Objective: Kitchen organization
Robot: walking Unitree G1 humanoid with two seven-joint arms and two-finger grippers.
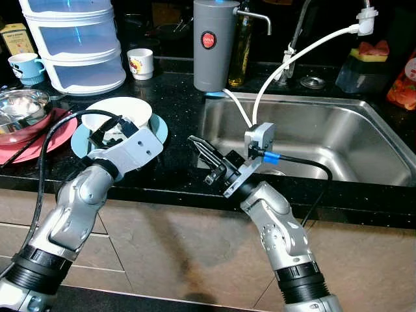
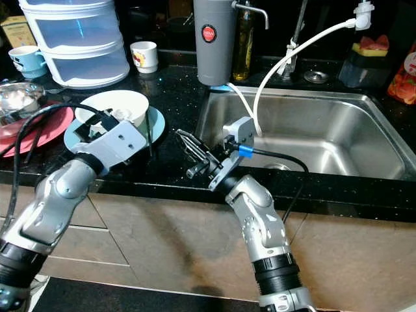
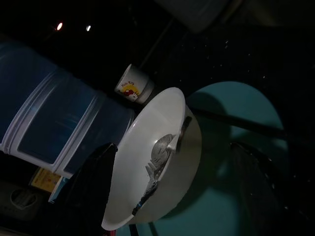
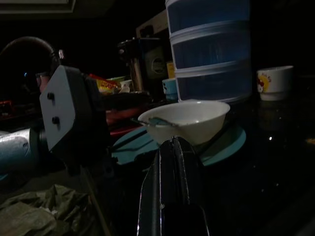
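- Left eye view: right gripper [image 1: 200, 148] hangs over the black tabletop [image 1: 175, 104] beside the sink [image 1: 364, 130], jaws clenched on nothing.
- Left gripper [image 1: 107, 133] is at the white bowl [image 1: 123, 110]; can't tell its jaws.
- Bowl sits on a teal plate [image 1: 158, 129], spoon [image 3: 160, 152] inside.

Left gripper [image 1: 107, 134]: fingertips hidden behind its own silver wrist housing; whether they touch the white bowl [image 2: 117, 104] cannot be told.
White bowl: near rim covered by the left wrist.
Teal plate [image 1: 158, 129]: mostly hidden under the bowl and gripper.
Steel bowl [image 1: 19, 107]: cut off by the left edge.
Red plate [image 1: 55, 133]: partly under the steel bowl, crossed by black cable.
Stacked containers [image 1: 75, 39]: top cut off.
Orange packet [image 1: 404, 88]: cut off at the right edge, label unreadable.
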